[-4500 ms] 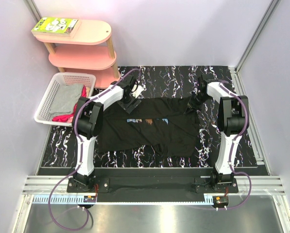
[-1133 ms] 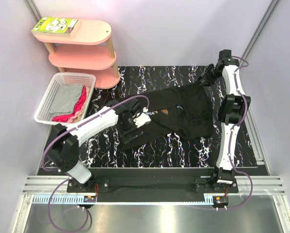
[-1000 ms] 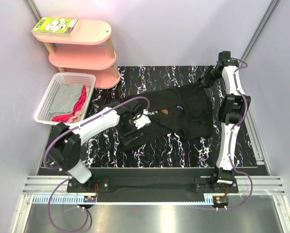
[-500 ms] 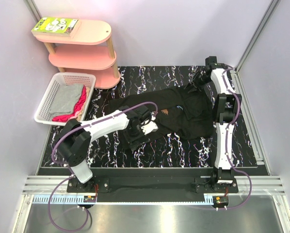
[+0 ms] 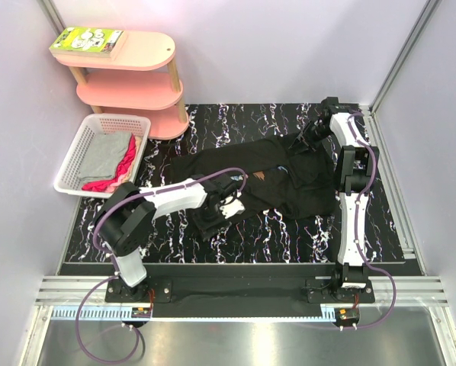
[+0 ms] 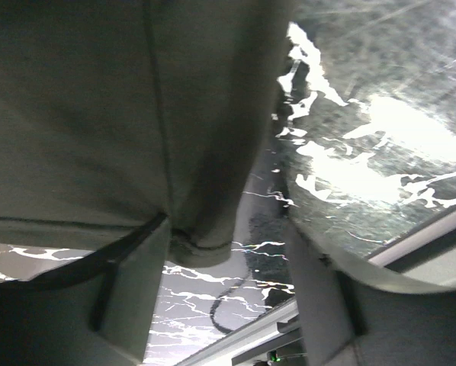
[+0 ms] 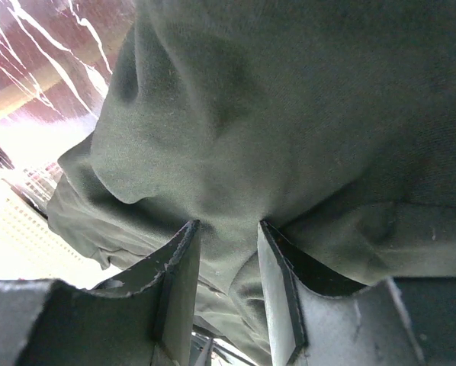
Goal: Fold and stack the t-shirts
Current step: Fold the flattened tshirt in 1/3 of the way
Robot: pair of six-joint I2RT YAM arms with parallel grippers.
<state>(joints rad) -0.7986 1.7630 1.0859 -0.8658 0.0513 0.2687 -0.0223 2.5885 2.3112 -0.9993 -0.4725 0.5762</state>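
The black t-shirt (image 5: pixel 300 183) lies crumpled across the middle and right of the table, with a bit of its orange print (image 5: pixel 258 177) showing. My left gripper (image 5: pixel 222 207) hovers low over the shirt's near left fold. In the left wrist view this gripper (image 6: pixel 226 229) is open, and a hem corner of the shirt (image 6: pixel 201 244) hangs between the fingers, against the left one. My right gripper (image 5: pixel 313 131) is at the shirt's far right corner. In the right wrist view it (image 7: pixel 226 225) is part shut on the black cloth (image 7: pixel 236 152).
A white lattice basket (image 5: pixel 74 152) stands off the table's left edge, holding a grey shirt (image 5: pixel 106 152) and a red/pink one (image 5: pixel 106 184). Behind it is a pink shelf unit (image 5: pixel 129 91) with a book (image 5: pixel 87 40) on top. A metal rail (image 5: pixel 236 286) runs along the near edge.
The left gripper has slid nearer and to the right over the shirt's fold, and its jaws have narrowed. The right gripper has drawn in from the far right corner, pulling the cloth with it.
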